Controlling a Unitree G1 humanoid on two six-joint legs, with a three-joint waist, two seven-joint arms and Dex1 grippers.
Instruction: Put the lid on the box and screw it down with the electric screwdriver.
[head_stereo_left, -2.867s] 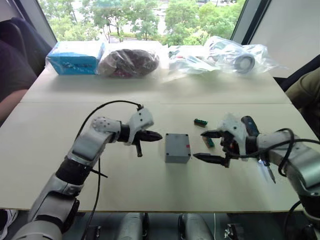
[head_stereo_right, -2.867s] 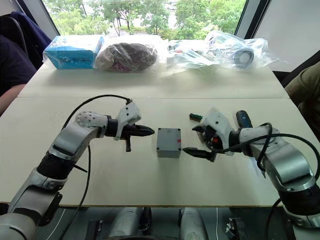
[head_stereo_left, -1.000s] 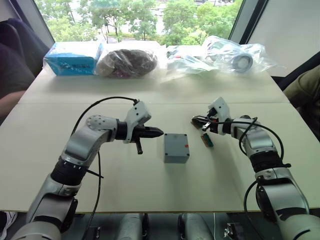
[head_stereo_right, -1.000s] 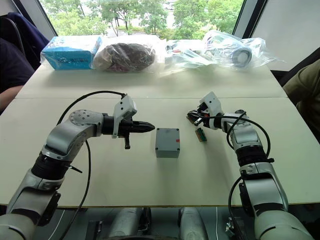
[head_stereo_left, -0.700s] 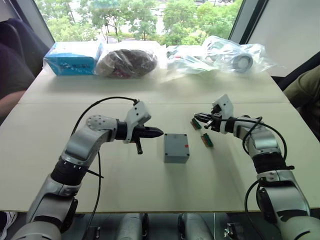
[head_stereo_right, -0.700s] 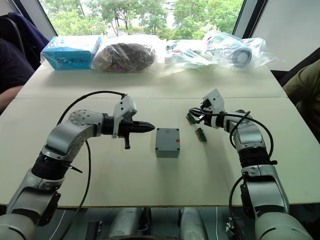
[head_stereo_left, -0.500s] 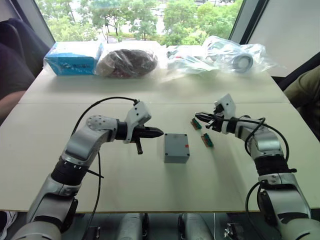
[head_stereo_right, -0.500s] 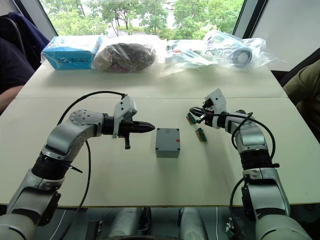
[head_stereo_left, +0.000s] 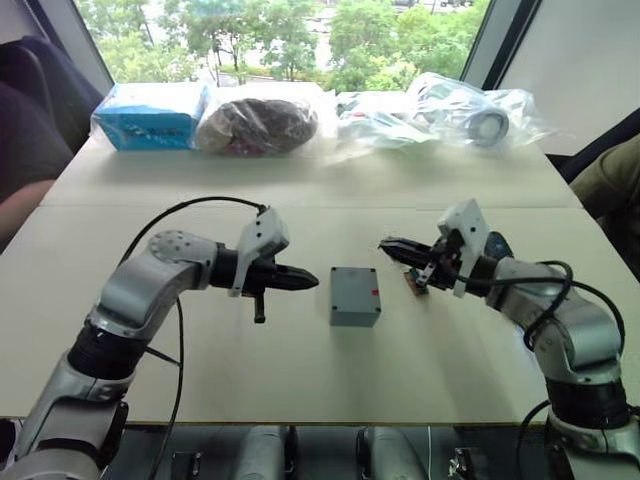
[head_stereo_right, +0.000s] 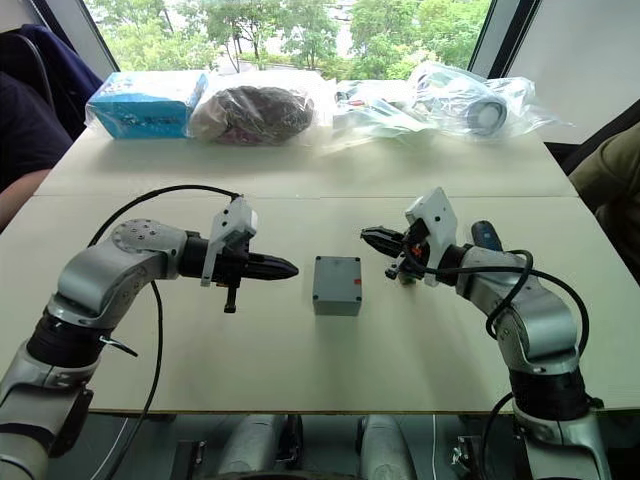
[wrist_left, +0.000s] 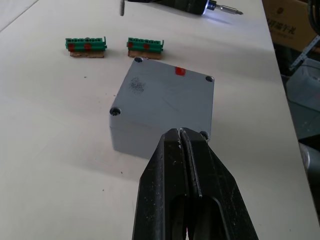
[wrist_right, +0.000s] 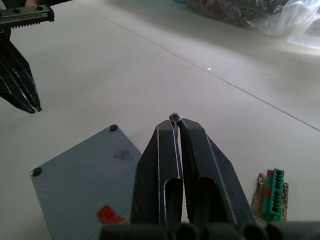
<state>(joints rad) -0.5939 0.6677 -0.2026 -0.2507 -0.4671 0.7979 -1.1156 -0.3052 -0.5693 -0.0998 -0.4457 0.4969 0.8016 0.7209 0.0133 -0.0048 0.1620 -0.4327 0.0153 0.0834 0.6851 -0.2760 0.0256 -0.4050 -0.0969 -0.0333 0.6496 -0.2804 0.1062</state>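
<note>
Right gripper (wrist_right: 174, 120): fingers pressed together on a small screw (wrist_right: 174, 117), its head showing at the tips; held above the table just to the right of the box.
Left gripper (head_stereo_left: 303, 283): fingers together, nothing between them, tips pointing at the box's left side with a small gap.
Box (head_stereo_left: 355, 296): grey, square, sitting flat on the table between the two grippers; a red mark (wrist_left: 180, 71) near its right edge.
Lid (wrist_left: 166, 95): already on the box, flush; screw holes visible at the corners in the left wrist view. Whether any hole holds a screw, I cannot tell.
Electric screwdriver (head_stereo_right: 486, 236): lying on the table to the right, mostly behind the right arm; in the left wrist view its metal bit and lit tip show beyond the box.
Green connectors (wrist_left: 86, 45): two small ones lying on the table just past the box's right side, near the right gripper.
Table (head_stereo_left: 300, 370): pale top.
Far edge: a blue packet (head_stereo_left: 152, 112) and several clear plastic bags (head_stereo_left: 470, 110) lined up by the window.
</note>
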